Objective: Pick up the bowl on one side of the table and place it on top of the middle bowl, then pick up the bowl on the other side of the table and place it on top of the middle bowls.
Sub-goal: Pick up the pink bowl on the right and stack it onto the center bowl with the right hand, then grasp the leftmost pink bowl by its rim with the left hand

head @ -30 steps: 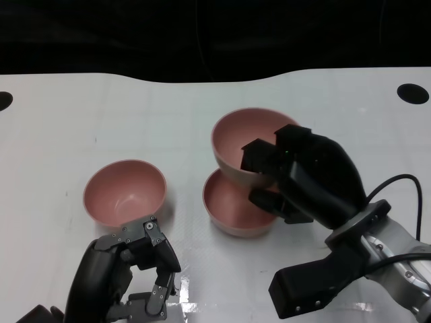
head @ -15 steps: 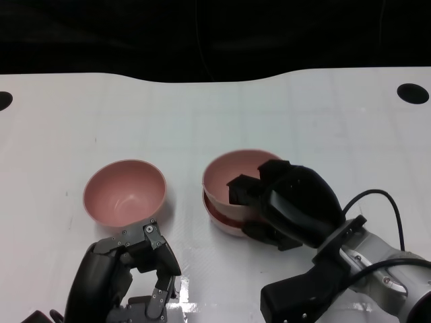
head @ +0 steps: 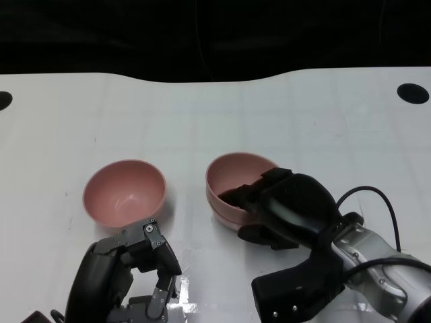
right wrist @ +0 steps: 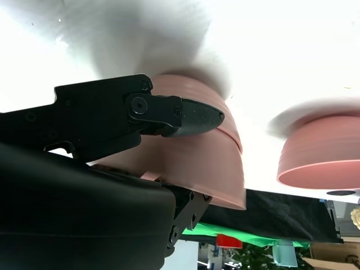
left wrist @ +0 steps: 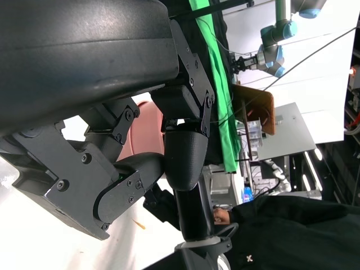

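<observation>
**White Table, First Bowl Seated on the Middle One**

White tabletop [head: 202, 121] ran beneath both hands, with a black backdrop behind it. Near its centre the carried bowl [head: 236, 176] sat nested in the middle bowl [head: 225, 217], only a thin band of the lower rim showing. The right hand [head: 286, 208] had its fingers hooked over the near rim of the upper bowl — a finger inside, the rest against the outer wall, as the right wrist view confirmed.

The step in hand looked to be the release. Done well, the fingers would spread only once the bowl sat level in the one below, then lift clear up and back without dragging the rim, since a sideways pull could shift the stack.

Both stacked bowls opened straight upward, rims roughly level; being round, they had no long axis across the table, only the vertical one through their centres.

The side bowl [head: 124, 192] stood apart toward the robot's left, mouth up, untouched. The left hand [head: 128, 272] hovered just short of it — fingers curled inward, holding nothing.
</observation>
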Controlling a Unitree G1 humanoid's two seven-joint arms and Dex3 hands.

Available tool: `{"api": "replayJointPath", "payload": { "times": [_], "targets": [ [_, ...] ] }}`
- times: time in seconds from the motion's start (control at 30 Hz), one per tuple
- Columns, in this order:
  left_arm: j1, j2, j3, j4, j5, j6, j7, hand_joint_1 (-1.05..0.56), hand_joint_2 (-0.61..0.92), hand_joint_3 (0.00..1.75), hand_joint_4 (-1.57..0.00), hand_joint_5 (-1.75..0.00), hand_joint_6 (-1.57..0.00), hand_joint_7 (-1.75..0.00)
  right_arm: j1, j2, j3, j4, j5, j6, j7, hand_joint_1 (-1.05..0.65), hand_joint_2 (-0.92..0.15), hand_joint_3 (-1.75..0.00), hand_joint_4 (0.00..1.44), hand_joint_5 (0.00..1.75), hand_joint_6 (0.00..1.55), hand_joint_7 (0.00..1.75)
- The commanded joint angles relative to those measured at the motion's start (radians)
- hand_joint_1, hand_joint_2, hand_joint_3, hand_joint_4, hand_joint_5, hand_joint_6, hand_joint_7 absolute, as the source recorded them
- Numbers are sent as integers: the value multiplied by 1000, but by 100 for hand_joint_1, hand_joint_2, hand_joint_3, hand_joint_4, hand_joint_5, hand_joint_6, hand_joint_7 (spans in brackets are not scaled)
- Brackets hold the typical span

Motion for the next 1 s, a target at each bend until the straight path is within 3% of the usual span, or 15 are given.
{"api": "replayJointPath", "payload": {
  "times": [0.03,0.17,0.43,0.53,0.63,0.7,0.8,1.0],
  "targets": [
    [6,6,4,0,5,-4,5,-16,39,129,-90,-166,-84,-142,29,-27,-23,-76,22,20,28,-80,-92,-47,16,25,27,0],
    [6,5,2,-4,5,-1,7,-17,43,121,-89,-168,-83,-143,93,-59,-72,-224,62,34,67,-81,-92,-45,17,30,30,2],
    [0,1,6,5,20,-8,14,-16,41,126,-89,-169,-83,-145,245,-112,-184,-457,152,2,72,-78,-92,-48,23,38,35,4],
    [-1,-1,8,4,21,-3,16,-17,41,127,-89,-170,-82,-147,310,-119,-223,-519,183,-25,49,-73,-92,-44,21,57,39,5],
    [-1,-2,9,3,20,1,16,-16,41,127,-88,-170,-82,-148,368,-113,-257,-547,227,-69,23,-69,-92,-40,20,72,44,7],
    [-2,-2,11,4,25,-1,19,-17,41,128,-88,-171,-81,-149,416,-105,-284,-558,288,-115,10,-54,-92,-22,24,89,52,12],
    [0,-3,10,-2,17,6,18,-17,41,128,-88,-171,-81,-150,474,-102,-315,-558,359,-202,-15,-40,-92,-11,31,98,60,17],
    [5,-3,11,-15,-2,25,13,-17,40,130,-88,-172,-80,-150,582,-81,-362,-565,477,-313,-18,-28,-92,-14,45,109,70,37]
  ]
}}
